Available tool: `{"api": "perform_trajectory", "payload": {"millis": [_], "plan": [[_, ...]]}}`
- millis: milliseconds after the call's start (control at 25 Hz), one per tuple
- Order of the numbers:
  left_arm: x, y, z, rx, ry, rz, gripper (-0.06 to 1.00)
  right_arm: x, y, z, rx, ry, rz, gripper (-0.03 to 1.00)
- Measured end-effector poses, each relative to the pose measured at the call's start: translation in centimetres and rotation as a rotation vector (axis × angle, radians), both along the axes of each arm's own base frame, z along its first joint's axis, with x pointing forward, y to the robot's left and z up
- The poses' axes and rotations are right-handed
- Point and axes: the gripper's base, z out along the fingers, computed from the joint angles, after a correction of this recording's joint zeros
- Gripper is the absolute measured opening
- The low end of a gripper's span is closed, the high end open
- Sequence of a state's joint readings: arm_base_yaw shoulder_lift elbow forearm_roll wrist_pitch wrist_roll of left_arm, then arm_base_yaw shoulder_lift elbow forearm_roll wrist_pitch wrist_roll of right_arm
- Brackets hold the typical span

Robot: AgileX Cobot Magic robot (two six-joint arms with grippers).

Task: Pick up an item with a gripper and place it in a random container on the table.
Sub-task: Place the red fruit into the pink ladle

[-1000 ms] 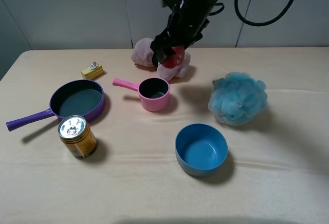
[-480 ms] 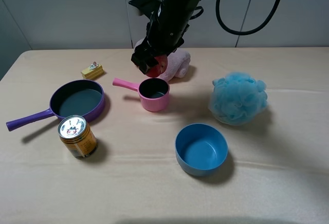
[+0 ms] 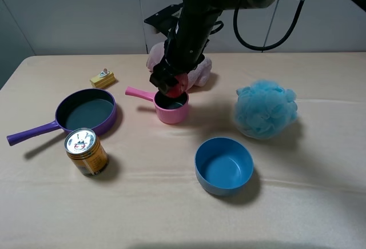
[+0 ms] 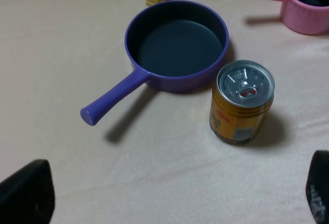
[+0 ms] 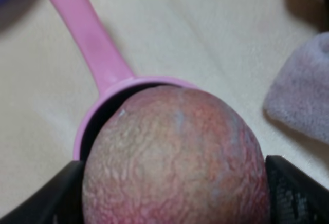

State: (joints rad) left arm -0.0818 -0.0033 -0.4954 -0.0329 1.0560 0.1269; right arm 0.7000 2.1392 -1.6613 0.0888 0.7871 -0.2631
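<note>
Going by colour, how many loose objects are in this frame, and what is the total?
Pink: 2, saucepan-shaped plastic cup, plush cloth heap
Blue: 2, round bowl, fluffy bath sponge
Purple: 1, long-handled pan
Yellow-gold: 2, metal can, small block
Red: 1, peach-like fruit in the right gripper
Total: 8

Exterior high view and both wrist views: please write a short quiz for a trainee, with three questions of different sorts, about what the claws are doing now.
1. True or false: the right claw holds the peach over the opening of the pink cup.
2. Which thing stands closest to the purple pan?
A) blue bowl
B) orange can
C) blue sponge
3. Fill in: the left claw is ____, with nothing between its fingers.

Key: 1 true; 2 B; 3 open.
</note>
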Motion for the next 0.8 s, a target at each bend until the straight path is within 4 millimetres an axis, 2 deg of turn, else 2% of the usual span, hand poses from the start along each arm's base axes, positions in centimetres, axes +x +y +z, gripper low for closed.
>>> {"api": "perform_trajectory", "payload": {"millis": [800], "plan": [[0.0, 0.03, 0.0, 0.002, 0.0, 0.002, 0.99, -0.07, -0.07, -0.44, 0.0, -0.008, 0.011, 0.5]]}}
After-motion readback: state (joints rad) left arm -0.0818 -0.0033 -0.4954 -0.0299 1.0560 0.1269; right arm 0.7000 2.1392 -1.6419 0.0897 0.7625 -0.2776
